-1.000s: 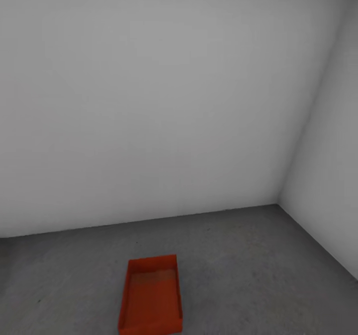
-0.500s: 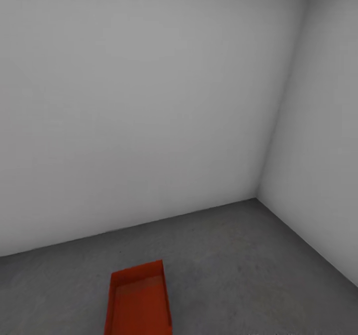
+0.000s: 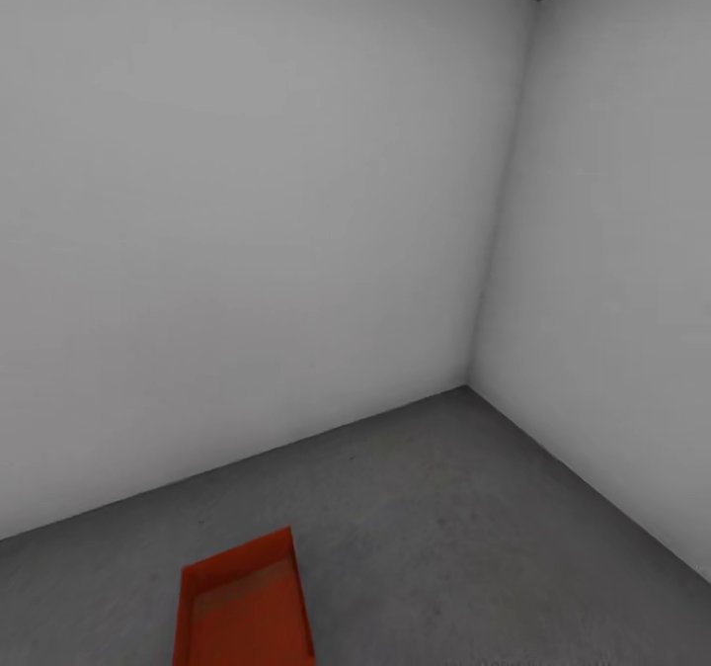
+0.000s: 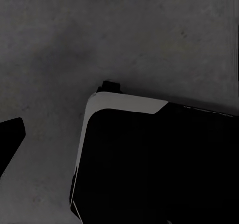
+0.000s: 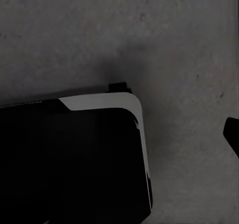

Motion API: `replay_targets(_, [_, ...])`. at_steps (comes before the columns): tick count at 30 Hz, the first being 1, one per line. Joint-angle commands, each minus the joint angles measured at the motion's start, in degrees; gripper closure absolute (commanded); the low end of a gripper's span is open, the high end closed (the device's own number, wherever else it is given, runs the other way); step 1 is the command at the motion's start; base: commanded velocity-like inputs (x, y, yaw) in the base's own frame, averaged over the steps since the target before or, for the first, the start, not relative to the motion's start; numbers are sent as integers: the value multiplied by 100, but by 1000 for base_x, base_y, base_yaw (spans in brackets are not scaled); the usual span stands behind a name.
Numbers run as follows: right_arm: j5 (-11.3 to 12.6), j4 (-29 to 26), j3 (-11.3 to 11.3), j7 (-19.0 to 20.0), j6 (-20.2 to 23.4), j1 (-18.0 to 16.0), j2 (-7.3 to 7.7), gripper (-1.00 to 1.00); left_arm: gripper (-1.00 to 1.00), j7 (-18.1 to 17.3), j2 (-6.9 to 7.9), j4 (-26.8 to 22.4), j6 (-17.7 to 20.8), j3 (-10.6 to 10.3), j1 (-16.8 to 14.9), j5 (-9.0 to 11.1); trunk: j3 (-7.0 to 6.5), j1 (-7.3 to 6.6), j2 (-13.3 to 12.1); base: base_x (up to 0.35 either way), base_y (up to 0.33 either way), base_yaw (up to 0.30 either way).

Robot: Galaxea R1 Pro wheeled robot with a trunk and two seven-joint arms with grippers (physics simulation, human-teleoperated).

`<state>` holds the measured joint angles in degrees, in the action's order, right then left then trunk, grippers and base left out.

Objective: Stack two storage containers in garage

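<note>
Container (image 3: 242, 612) slid toward head view's lower left: camera swinging right, not bin moving. Sits on garage floor (image 3: 444, 508); second one probably next. Claw state: can't tell, either arm.

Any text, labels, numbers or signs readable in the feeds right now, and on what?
None. The storage container has plain red-orange walls with no label, the grey-white walls are bare, and the floor carries no markings. The black-and-white robot base in the wrist views shows no lettering either.

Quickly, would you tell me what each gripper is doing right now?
Left gripper: cannot be told from these pictures.
Right gripper: cannot be told either.
</note>
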<state>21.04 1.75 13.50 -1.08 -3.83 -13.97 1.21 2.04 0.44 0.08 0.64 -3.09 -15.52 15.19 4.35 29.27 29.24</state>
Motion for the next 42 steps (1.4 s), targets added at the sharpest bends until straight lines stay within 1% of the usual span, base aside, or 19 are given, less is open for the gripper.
replay_targets(1, [48, 19, 50, -3, -30, -6, -2, -100, -100, 12, 0, 1, 7, -34, -4, 45, 7, 3, 10, 0, 0, -286])
replay_targets(6, [42, 19, 55, -5, -35, 44, 2, -100, -100, 16, -4, 1, -2, -34, -4, 45, -14, 3, 10, 0, 0, -286])
replay_targets(28, [41, 19, 55, 7, 38, 77, 11, -100, -100, 38, -13, -15, -8, -20, -4, 27, -90, 3, 10, 0, 0, -286])
replay_targets(30, [41, 19, 56, 6, 40, 78, 11, -100, -100, 43, -21, -20, -8, -14, -4, 17, -91, 3, 10, 0, 0, -290])
replay_targets(31, [41, 18, 56, 6, 33, 78, 11, -100, -100, 37, -82, -21, -11, -9, -4, 17, -91, 3, 10, 0, 0, -293])
replay_targets(42, [41, 18, 60, 20, 66, 78, 19, -100, -100, 50, -97, -17, -12, -8, -4, 36, -91, 3, 10, 0, 0, -294])
